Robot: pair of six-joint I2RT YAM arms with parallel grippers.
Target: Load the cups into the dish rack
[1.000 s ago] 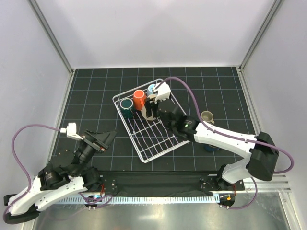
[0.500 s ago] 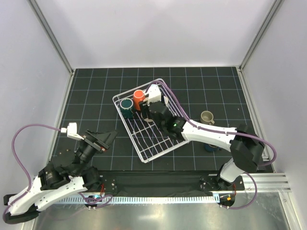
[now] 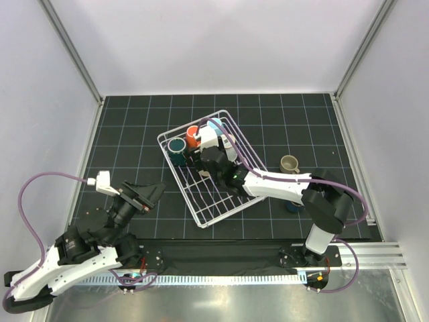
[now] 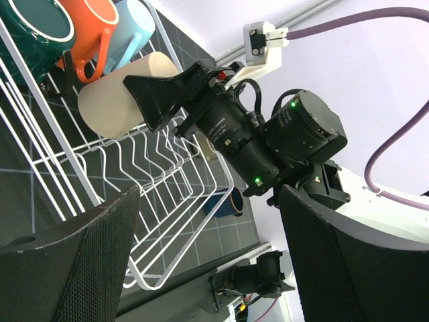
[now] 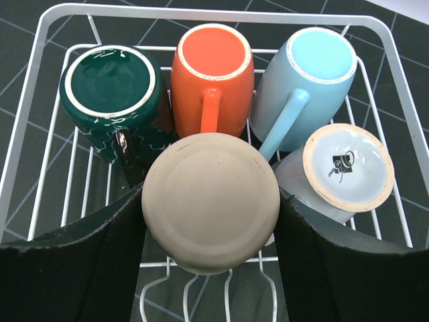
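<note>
**Q:** Right claw point(image 5: 210, 228), what is it doing?

**A:** It is clamped on the beige tumbler point(image 5: 210, 201), one finger on each side. The tumbler's flat base faces the wrist camera. From the left wrist view the tumbler lies nearly level, sticking out ahead of the fingers over the wires of the dish rack point(image 5: 201, 8). I cannot tell whether it touches them.

**Q:** What is around that claw?

**A:** Three mugs stand in a row just beyond the tumbler, at the rack's end wall. The dark teal mug point(image 5: 110, 94) is ahead to the left, the orange mug point(image 5: 213, 67) is straight ahead and the light blue mug point(image 5: 305, 80) is ahead to the right. Their handles point back toward the claw. A grey-white cup point(image 5: 345, 164) sits just beside the tumbler, by the right finger.

**Q:** Are there cups outside the rack?

**A:** Yes. From above, an olive-beige cup point(image 3: 289, 163) stands on the desk point(image 3: 120, 134), well apart to the claw's right. A navy cup point(image 3: 293, 204) is back along the arm, half hidden under it.

**Q:** And the left claw point(image 4: 211, 268)?

**A:** Its jaws are spread wide with nothing between them. It hangs over the desk, well apart from the rack on the rack's left, and it faces the right claw.
</note>
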